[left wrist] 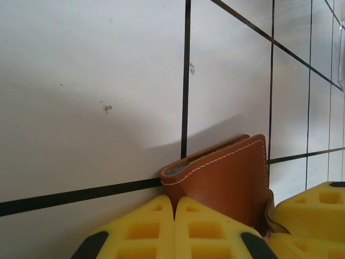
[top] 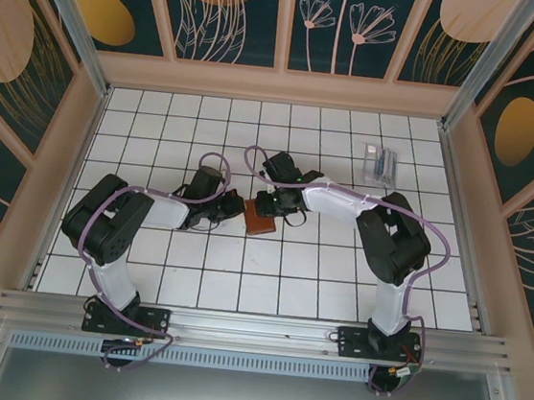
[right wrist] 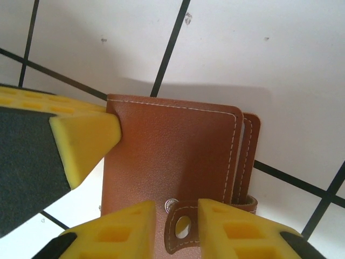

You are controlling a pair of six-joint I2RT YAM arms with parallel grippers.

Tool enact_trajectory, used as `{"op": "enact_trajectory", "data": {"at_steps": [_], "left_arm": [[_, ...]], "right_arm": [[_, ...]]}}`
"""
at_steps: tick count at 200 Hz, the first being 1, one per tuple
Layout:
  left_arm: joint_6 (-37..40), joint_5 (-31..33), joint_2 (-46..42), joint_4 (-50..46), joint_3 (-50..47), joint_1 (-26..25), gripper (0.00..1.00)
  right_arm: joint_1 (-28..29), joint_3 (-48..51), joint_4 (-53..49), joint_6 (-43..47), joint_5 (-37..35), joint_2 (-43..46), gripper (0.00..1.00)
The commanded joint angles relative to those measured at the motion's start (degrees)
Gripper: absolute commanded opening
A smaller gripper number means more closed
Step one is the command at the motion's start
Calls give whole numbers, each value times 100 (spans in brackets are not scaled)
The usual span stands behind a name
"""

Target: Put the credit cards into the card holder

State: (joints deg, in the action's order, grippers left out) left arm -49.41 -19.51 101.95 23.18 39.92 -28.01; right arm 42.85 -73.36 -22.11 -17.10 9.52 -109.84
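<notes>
Top external view: holder between both grippers, cards well apart

The holder (top: 261, 222) is seen on the tiled table (top: 238, 284), folded shut, between the left gripper (top: 230, 211) and the right gripper (top: 269, 203). The cards (top: 382, 163) are found far back on the right, well apart from it, so none is judged to be put in yet.

In the left wrist view the left gripper (left wrist: 174, 202) is clenched, and the holder's edge is seen pinched between the finger tips. Its tips are set just at the holder's (left wrist: 226, 178) near corner. In the right wrist view the jaws of the right gripper (right wrist: 177, 208) are parted and the strap (right wrist: 183, 232) is placed in the gap. No firm pinch is seen, so it is counted as released.

The holder is judged to be light, soft leather, which is easily bent and easily pushed over the smooth tiles. It is best pressed down on one flap while the other is lifted by its free edge. The cards are judged thin, stiff and slippery, and are best taken by a short edge.
</notes>
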Motion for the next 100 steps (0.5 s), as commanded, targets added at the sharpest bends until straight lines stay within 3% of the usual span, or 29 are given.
{"op": "enact_trajectory", "data": {"at_steps": [1,53,100], "left_arm": [[34,-71,147,-361,-55,-3,6],[28,-88,182,-355,-37,-3,6],[23,-88,183,-364,-37,-2,6]], "right_arm": [[48,-152,-3,-32,-20,12,28],[48,-148,14,-32,-11,103,26],[39,-126,22,-39,6,103,13]]}}
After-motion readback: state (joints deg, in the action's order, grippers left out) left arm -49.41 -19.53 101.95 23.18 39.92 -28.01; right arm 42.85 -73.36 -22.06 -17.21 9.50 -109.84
